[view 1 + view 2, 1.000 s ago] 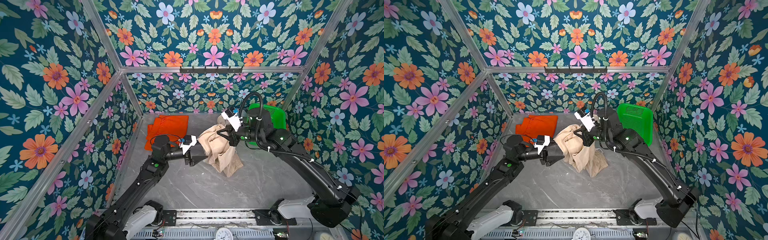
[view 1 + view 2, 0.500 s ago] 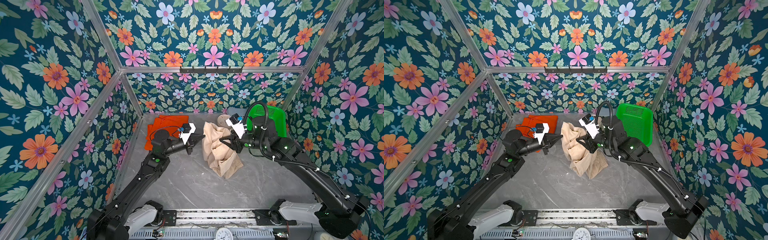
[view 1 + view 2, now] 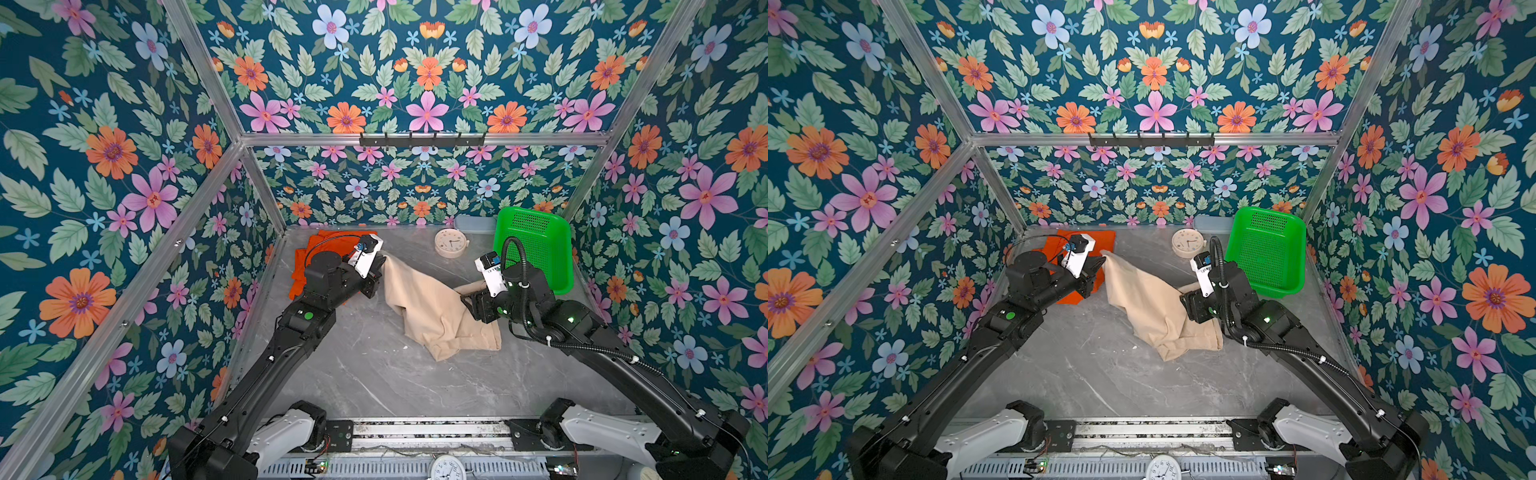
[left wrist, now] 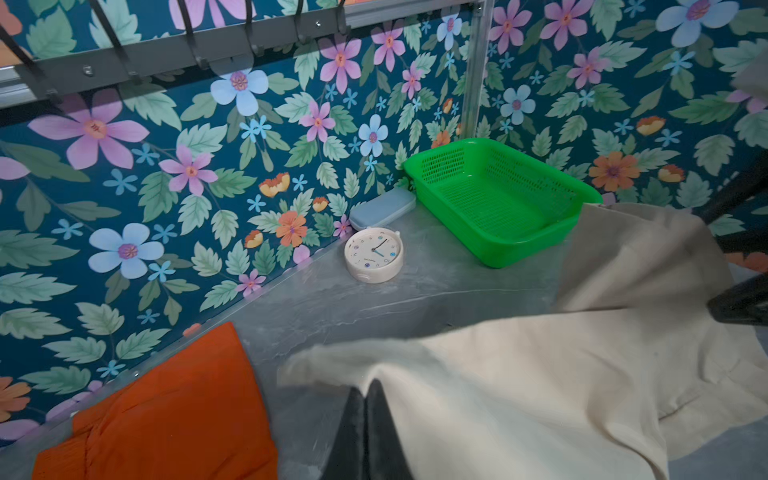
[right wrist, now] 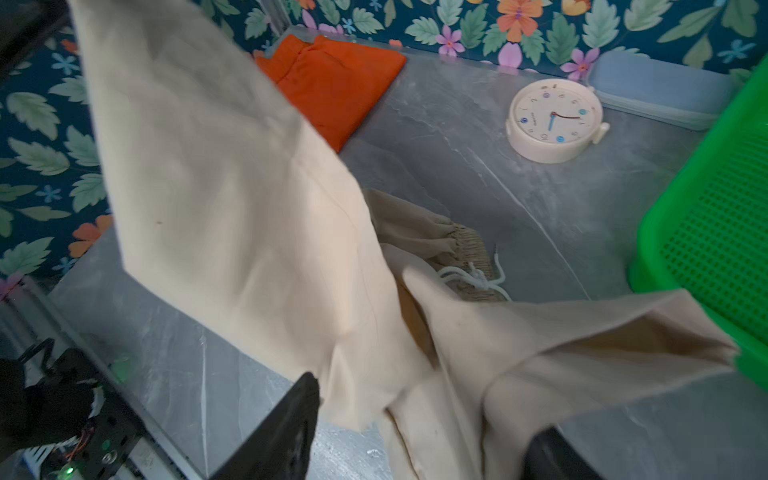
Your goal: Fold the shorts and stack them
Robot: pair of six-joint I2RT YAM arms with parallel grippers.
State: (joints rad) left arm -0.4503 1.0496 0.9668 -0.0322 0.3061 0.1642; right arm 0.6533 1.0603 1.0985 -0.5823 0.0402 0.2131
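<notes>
Now the left gripper (image 3: 379,268) pinches a corner of the beige shorts (image 3: 428,307) aloft near the orange shorts (image 3: 300,270); the cloth slants down to the right gripper (image 5: 424,415), whose parted jaws straddle it.

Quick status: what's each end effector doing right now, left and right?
Left end effector: closed, pinching an edge of the beige shorts.
Right end effector: open, beige cloth loose between its jaws.
</notes>
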